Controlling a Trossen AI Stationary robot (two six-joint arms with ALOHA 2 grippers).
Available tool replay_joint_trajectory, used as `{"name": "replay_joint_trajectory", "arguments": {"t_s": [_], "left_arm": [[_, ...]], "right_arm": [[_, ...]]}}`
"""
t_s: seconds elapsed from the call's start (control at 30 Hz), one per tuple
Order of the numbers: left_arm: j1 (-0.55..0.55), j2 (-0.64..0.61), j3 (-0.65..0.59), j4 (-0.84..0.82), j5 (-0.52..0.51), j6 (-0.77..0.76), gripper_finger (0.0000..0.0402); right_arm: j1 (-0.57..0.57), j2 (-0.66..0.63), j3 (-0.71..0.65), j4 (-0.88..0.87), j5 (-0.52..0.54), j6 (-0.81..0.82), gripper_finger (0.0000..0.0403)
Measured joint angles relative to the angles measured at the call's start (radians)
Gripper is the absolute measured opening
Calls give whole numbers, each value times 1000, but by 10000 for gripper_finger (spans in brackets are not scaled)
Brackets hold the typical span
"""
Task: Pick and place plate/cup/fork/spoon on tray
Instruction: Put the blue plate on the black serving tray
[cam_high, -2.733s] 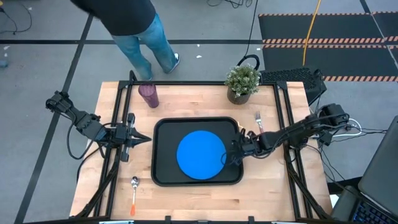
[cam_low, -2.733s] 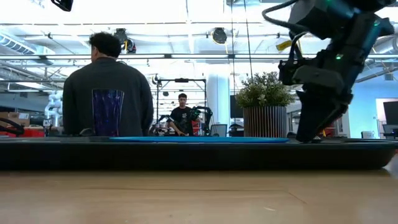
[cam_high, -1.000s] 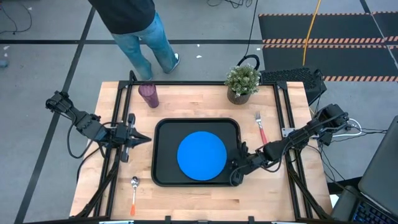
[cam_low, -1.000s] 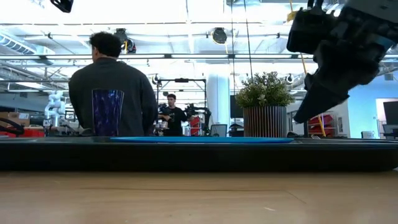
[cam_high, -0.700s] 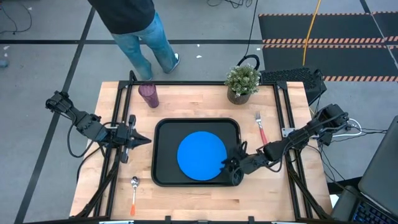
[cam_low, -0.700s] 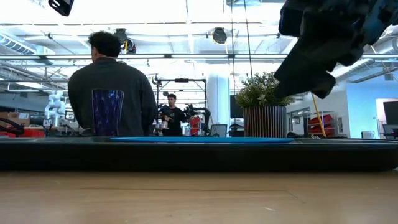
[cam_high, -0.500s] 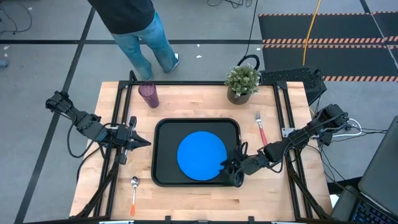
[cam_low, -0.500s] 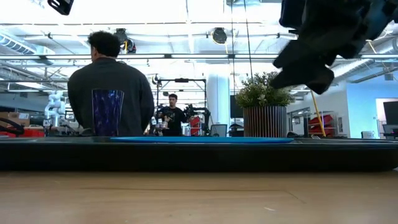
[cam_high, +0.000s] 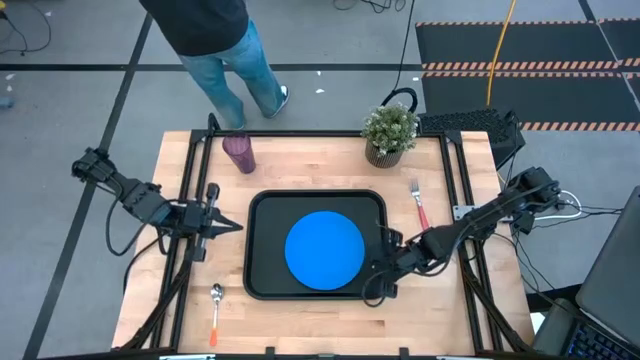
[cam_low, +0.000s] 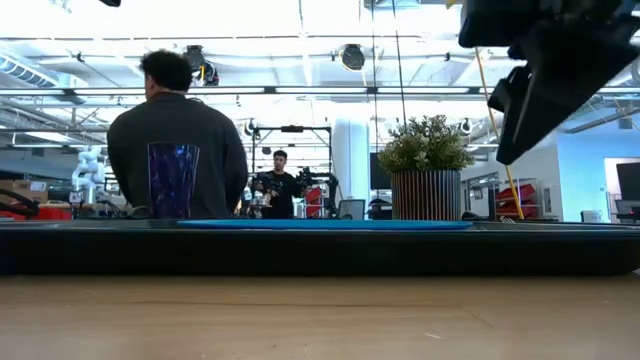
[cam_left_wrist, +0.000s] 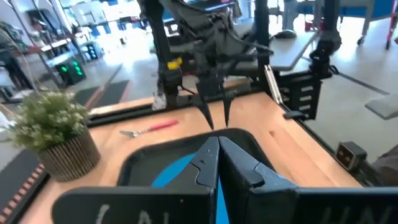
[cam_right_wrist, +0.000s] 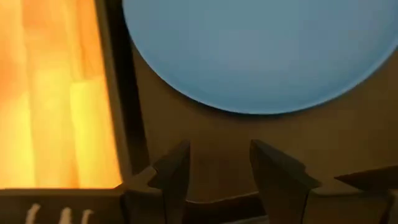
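Plate (cam_high: 324, 249) lies flat in the middle of the tray (cam_high: 262, 283), which sits at the centre of the surface (cam_high: 320, 160). In the low view the plate (cam_low: 325, 224) shows only as a thin blue line above the tray rim (cam_low: 320, 250).

Right tool (cam_high: 374, 285) is above the tray's 4 o'clock corner, off the plate's 4 o'clock edge, pointing toward 8 o'clock. Its fingers (cam_right_wrist: 273, 171) stand apart, fairly wide, with nothing between them; bare tray floor and the plate's edge (cam_right_wrist: 261, 50) show beyond them.

Left tool (cam_high: 233, 226) hangs just off the tray's 9 o'clock edge, pointing at the tray. Fingers pressed together, holding nothing; in its own wrist view the tips (cam_left_wrist: 214, 163) meet in a point.

Cup (cam_high: 239, 153) stands upright at 11 o'clock from the tray, near the far edge of the surface.
Fork (cam_high: 418, 205) lies on the wood at 2 o'clock from the tray, well apart from it, tines away from the camera side.
Spoon (cam_high: 216, 312) lies at 7 o'clock from the tray, just beside its corner, bowl toward the tray.
Plant (cam_high: 390, 132) stands at 1 o'clock, near the fork.

A person (cam_high: 215, 45) stands on the floor beyond the surface at 11 o'clock, back to the low camera (cam_low: 175, 150).
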Motion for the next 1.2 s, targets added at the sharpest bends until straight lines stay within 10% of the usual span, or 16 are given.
{"name": "replay_joint_trajectory", "arguments": {"t_s": [1.2], "left_arm": [[102,51,31,58,-79,47,10]], "right_arm": [[-138,202,-1,98,-77,-259,157]]}}
